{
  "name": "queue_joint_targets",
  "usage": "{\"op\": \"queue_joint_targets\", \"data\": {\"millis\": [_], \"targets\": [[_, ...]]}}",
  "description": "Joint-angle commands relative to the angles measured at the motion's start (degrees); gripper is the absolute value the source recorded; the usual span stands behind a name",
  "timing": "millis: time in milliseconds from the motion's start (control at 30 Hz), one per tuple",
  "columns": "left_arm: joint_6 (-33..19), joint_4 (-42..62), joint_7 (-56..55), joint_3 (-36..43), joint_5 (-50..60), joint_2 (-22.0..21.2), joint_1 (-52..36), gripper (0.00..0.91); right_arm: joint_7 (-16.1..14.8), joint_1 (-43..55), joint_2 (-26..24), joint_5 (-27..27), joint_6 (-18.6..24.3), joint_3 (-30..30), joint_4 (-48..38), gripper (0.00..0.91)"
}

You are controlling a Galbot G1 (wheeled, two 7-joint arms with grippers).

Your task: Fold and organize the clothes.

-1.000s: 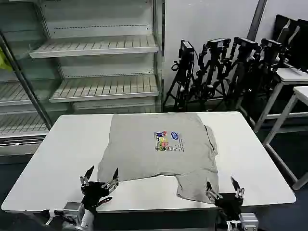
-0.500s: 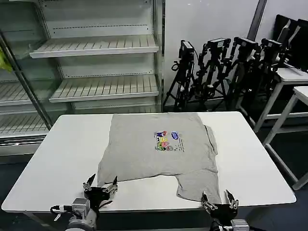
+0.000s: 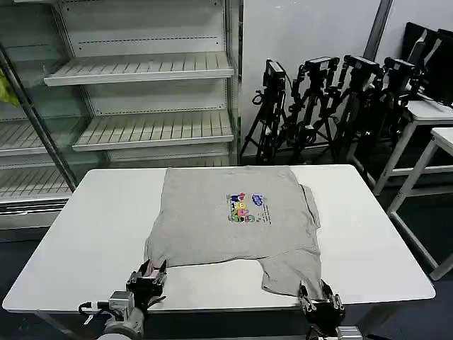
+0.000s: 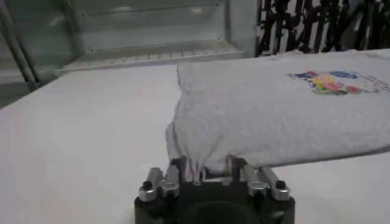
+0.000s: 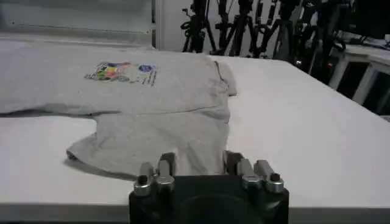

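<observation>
Left claw (image 3: 147, 277), right claw (image 3: 320, 301) low, clamped.

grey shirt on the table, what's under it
The grey shirt lies directly on the white table. The left gripper pinches its near left corner; the right gripper is at the near sleeve edge. Anything beneath the cloth is hidden.

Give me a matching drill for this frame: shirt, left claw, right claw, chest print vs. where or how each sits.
Things:
1. shirt
2. left claw
3. right claw
4. print

Places or states:
A. at the shirt's near left corner, cloth bunched between the fingers
B. facing up, mid-shirt
C. spread on the white table
D. at the near edge of the sleeve by the table's front right

Pairs: 1-C, 2-A, 3-D, 4-B
</observation>
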Motion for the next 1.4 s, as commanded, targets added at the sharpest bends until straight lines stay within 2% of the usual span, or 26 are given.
{"op": "queue_joint_targets", "data": {"millis": [33, 300, 433, 667, 867, 1000, 1167, 1400], "targets": [[0.47, -0.09, -0.20, -0.05, -2.18, 0.01, 0.21, 0.010, 0.03, -0.23, 0.06, 0.23, -0.37, -0.21, -0.04, 0.000], [0.43, -7.68, -0.20, -1.27, -2.67, -0.27, 3.70, 0.010, 0.08, -5.09, -1.29, 1.73, 1.98, 1.44, 6.41, 0.000], [0.45, -13.22, -0.46, -2.09, -2.51, -0.30, 7.29, 0.010, 0.28, -9.53, -2.76, 2.16, 2.24, 3.57, 12.73, 0.000], [0.42, -18.53, -1.01, -3.42, -1.79, -0.80, 11.01, 0.010, 0.67, -12.02, -4.30, 5.56, 2.12, 7.21, 18.17, 0.000], [0.39, -20.17, -0.97, -3.30, -1.84, 0.18, 11.36, 0.010, 1.51, -6.18, -4.53, 10.41, 2.13, 10.35, 18.85, 0.000], [0.35, -17.70, -0.32, -2.56, -2.38, 1.88, 6.14, 0.010, 2.52, 3.99, -6.11, 15.25, 1.20, 12.02, 15.40, 0.000], [-0.36, -13.23, 0.73, -0.91, -3.48, 4.21, 1.52, 0.010, 3.11, 10.74, -8.83, 17.82, 0.40, 11.38, 10.62, 0.000], [-0.68, -3.46, 1.35, 1.93, -3.35, 8.29, -7.78, 0.010, 3.63, 20.41, -14.45, 19.87, -0.82, 6.90, 2.39, 0.000]]}}
